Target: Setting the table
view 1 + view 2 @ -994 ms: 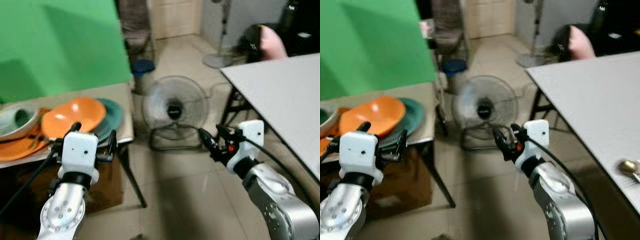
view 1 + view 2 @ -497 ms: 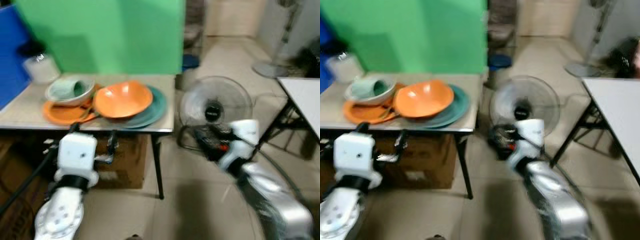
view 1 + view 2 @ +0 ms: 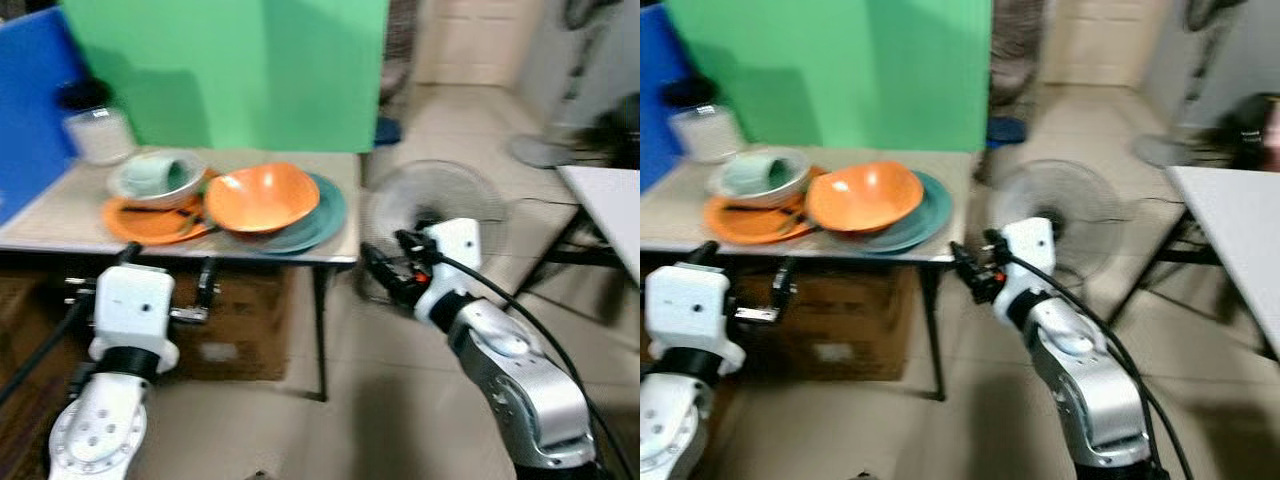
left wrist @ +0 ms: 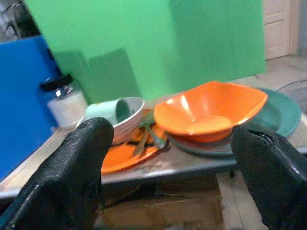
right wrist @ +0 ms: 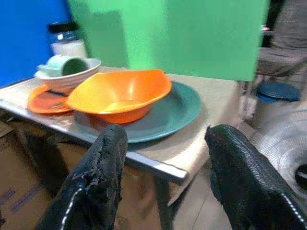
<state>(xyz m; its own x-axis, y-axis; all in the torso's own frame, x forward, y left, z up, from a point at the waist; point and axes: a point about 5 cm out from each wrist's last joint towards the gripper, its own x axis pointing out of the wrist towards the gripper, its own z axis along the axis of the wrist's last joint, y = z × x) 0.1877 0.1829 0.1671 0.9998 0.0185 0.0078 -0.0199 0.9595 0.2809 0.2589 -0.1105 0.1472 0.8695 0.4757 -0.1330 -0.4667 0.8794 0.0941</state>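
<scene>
Green and blue panels back a small side table [image 3: 60,225] stacked with dishes, with a floor fan [image 3: 425,205] just beyond its corner and the edge of a white table [image 3: 610,195] off to the robot's right. On the side table an orange bowl [image 3: 262,195] sits on a teal plate [image 3: 325,205]; beside them a white bowl [image 3: 130,185] holding a tipped green cup [image 3: 152,172] rests on an orange plate [image 3: 135,222], cutlery lying between the two stacks, and a jar [image 3: 97,130] stands behind.

Both arms are raised in front of the table, short of its near edge. The left gripper [image 4: 168,163] has its fingers spread wide and holds nothing; the right gripper [image 5: 165,158] is likewise spread and empty.

The dishes lie straight ahead of both grippers and somewhat below them. The right gripper [image 3: 385,275] is nearer the teal plate and orange bowl, at the table's right corner; the left faces the orange plate stack. Any pick seems to call for closing in first.
</scene>
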